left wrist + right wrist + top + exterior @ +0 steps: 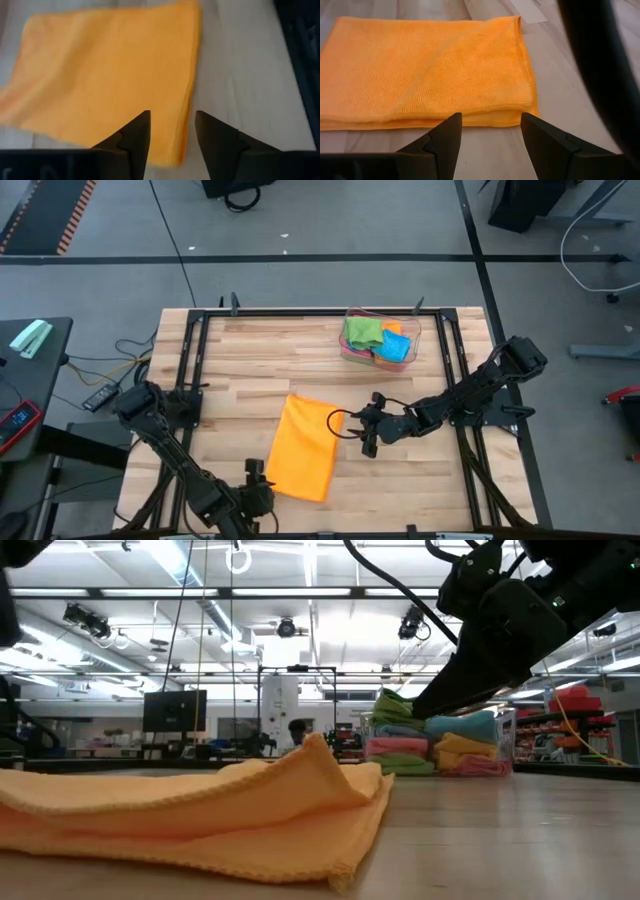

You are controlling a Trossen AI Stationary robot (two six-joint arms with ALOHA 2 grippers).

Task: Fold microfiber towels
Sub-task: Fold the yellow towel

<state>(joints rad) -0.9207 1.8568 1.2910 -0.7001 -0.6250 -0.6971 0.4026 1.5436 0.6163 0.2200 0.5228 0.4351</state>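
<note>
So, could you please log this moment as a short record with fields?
towel at work: orange towel, folded once, flat mid-table
left gripper: open, at the towel's near edge
right gripper: open, beside the towel's right edge, apart from it
clear tray: far right, holding folded towels
table: wooden

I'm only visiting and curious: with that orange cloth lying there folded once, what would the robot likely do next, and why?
Probably the left gripper eases forward and closes on the near short edge of the orange towel, to fold it over again. The towel lies folded once on the table, both grippers are open and empty, and the right gripper hovers beside its long edge.
</note>
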